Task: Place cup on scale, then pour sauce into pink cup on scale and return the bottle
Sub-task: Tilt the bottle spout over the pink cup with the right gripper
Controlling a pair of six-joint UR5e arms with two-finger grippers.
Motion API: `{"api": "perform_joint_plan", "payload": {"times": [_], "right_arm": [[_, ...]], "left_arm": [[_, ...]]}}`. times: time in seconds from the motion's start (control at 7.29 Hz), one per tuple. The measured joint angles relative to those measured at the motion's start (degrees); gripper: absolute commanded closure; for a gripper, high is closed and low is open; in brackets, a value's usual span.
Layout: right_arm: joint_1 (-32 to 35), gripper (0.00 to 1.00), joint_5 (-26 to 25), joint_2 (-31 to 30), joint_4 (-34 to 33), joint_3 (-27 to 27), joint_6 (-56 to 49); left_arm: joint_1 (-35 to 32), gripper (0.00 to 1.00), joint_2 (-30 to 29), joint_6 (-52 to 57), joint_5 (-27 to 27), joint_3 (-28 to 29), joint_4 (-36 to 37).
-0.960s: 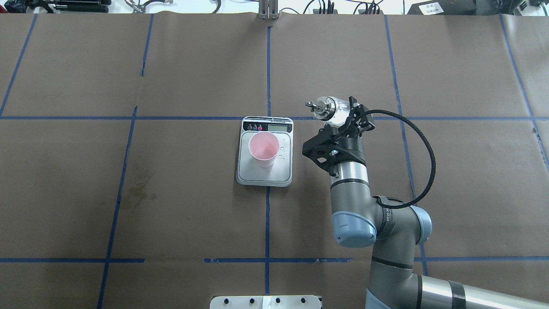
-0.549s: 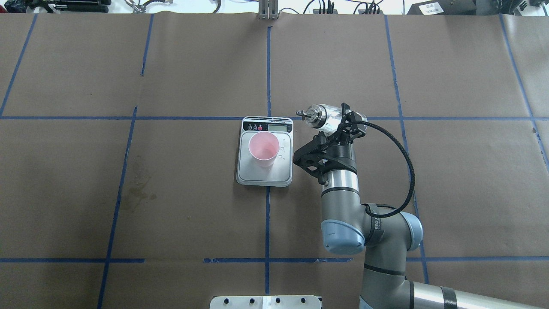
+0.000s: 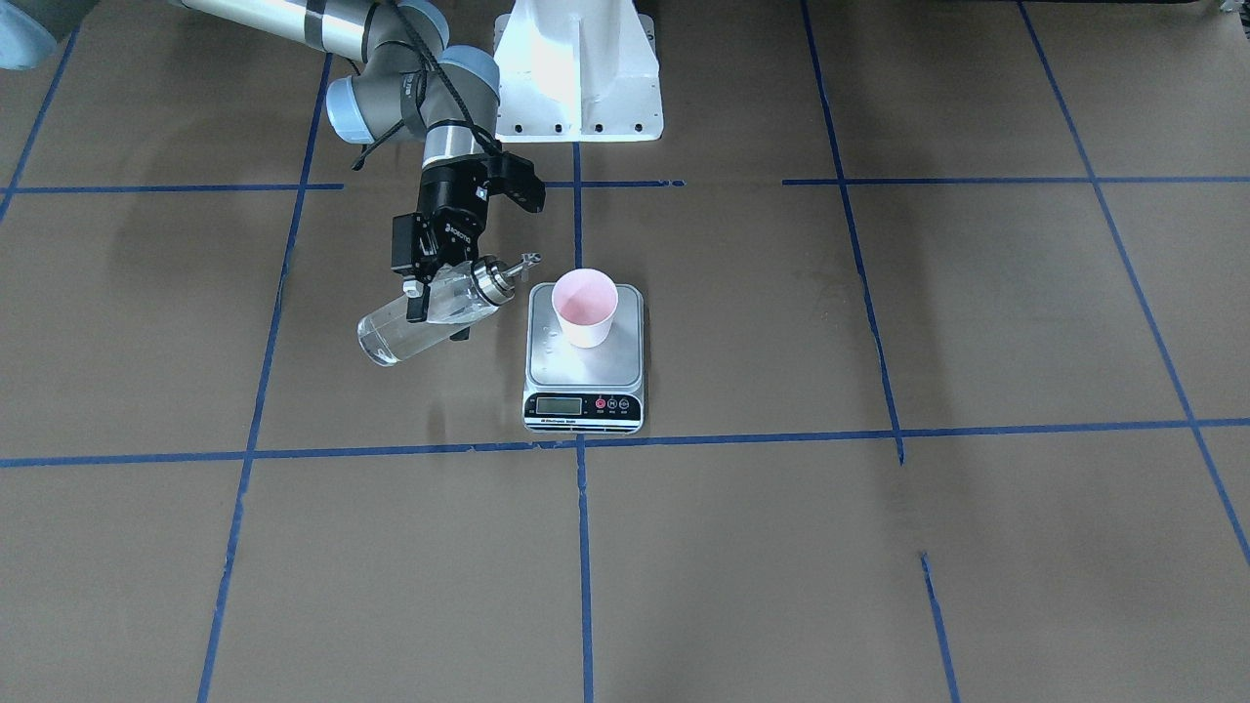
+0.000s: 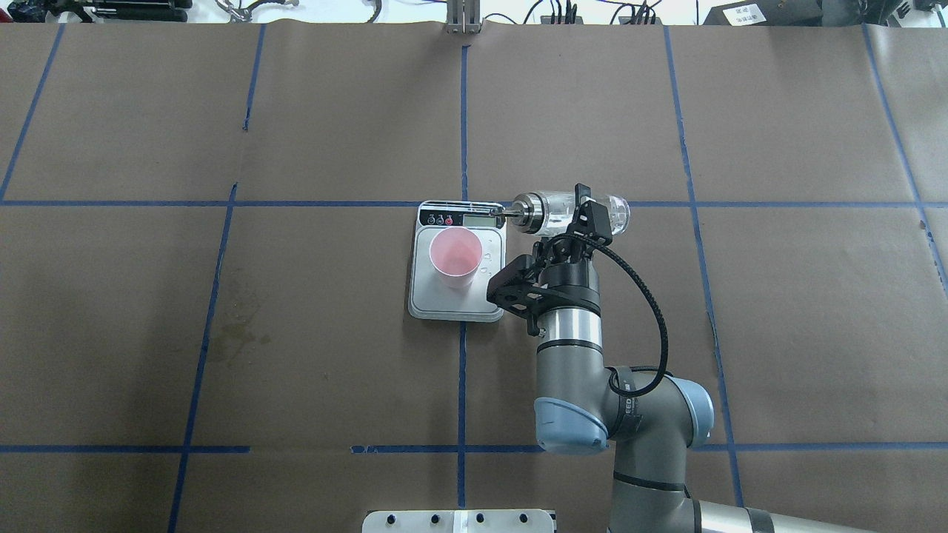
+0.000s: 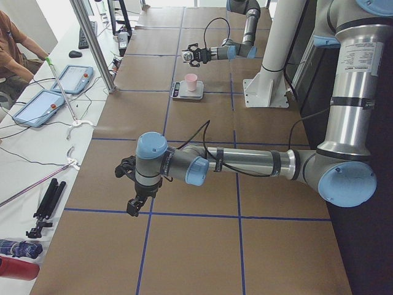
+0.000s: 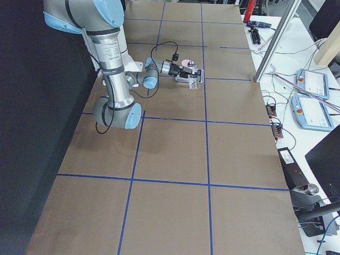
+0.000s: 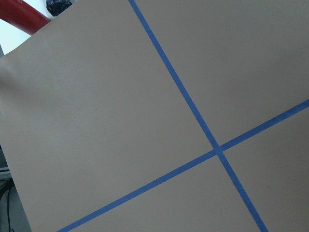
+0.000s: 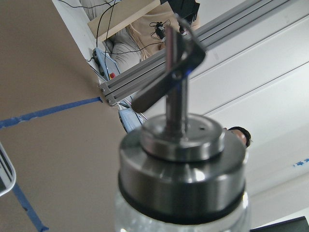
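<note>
Table (image 4: 333, 348): brown paper cover.
Cup (image 4: 454, 255): upright on scale (image 4: 489, 300).
Bottle (image 4: 546, 213): tipped almost level, spout at scale's far right corner.
Right gripper (image 4: 581, 216): clamped around Bottle.
Left gripper (image 5: 132, 205): apart or together, cannot tell.

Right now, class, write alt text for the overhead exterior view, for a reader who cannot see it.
The robot's right claw grips a clear glass bottle tipped almost level, its metal spout pointing at the display end of a kitchen scale. A pink cup stands upright on the scale's platform, on a brown table marked with blue tape lines.
</note>
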Motion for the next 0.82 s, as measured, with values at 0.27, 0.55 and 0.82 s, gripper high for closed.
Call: {"api": "perform_joint_plan", "payload": {"times": [0.27,0.55,0.82], "right_arm": [[-0.3,1.00,-2.3,1.5,-4.6,0.0,-2.1],[-0.3,1.00,-4.2,1.9,-6.8,0.0,-7.3],[-0.4,1.00,-6.3,1.5,-7.2,-0.2,-13.2]], "left_arm": [[0.0,0.00,0.1,0.0,0.0,0.0,-0.2],[0.0,0.00,0.1,0.0,0.1,0.0,-0.2],[0.0,0.00,0.0,-0.1,0.1,0.0,-0.2]]}}
